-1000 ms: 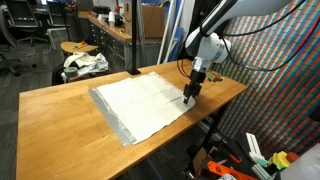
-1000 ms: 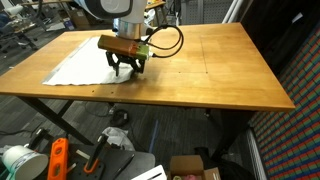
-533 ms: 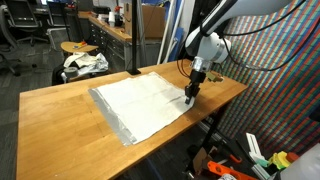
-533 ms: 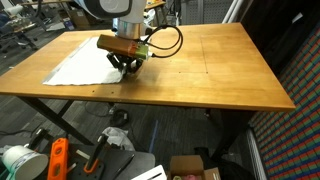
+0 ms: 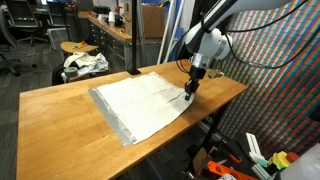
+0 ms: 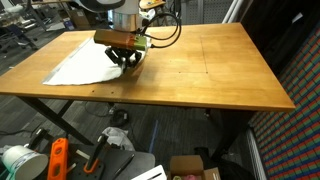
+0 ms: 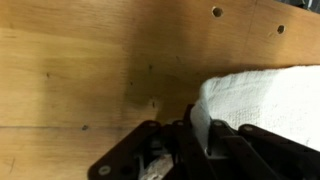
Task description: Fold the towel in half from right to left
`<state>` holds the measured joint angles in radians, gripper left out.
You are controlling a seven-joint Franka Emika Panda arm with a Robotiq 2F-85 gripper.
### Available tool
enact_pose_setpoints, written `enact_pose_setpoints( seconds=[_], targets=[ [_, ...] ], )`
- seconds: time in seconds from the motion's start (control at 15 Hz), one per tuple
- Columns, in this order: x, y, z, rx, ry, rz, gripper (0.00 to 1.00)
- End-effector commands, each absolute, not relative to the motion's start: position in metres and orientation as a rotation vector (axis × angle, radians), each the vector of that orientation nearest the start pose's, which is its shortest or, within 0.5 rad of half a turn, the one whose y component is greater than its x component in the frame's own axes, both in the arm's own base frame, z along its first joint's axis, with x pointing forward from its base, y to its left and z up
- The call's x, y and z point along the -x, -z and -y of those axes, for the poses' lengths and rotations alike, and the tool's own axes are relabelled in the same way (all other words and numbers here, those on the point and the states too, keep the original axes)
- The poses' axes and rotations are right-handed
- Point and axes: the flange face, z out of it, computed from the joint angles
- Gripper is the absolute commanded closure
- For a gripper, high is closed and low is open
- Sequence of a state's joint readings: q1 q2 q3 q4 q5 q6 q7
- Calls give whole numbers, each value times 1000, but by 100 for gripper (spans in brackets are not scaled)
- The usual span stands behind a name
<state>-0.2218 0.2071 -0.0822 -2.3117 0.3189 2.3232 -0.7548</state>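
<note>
**Pinching the towel (image 7: 265, 95) by its edge**

The gripper (image 7: 200, 146) has its fingers closed tight on a raised fold of the cloth. The rest of the towel lies spread flat on the wooden table (image 5: 60, 110), held at the side near the table's edge. Beyond the table sits a fabric bundle (image 5: 85, 65).

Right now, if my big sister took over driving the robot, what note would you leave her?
The end effector is shut on the towel, pinching its edge low over the table.
The rest of the towel lies spread flat and unfolded on the table.
Done: the edge is grabbed; in the wrist view it curls up between the fingers.
Left: lift that edge, carry it across to the opposite edge, lay it down so the towel is in half, then let go.
</note>
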Motion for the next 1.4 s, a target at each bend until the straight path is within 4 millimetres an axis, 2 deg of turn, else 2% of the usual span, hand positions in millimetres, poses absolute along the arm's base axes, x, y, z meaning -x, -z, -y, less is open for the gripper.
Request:
enact_pose_setpoints(
  seconds=[0.0,0.27,0.6,1.0,1.33],
  targets=[
    [-468,-273,123,2913,-13,425,97],
    [-449,-289,90,2979,33,642,96],
    [-436,-306,30,3046,150,807,95],
    [-430,-315,-51,3163,253,889,95],
    [-426,-314,-105,3296,263,846,95]
  ],
)
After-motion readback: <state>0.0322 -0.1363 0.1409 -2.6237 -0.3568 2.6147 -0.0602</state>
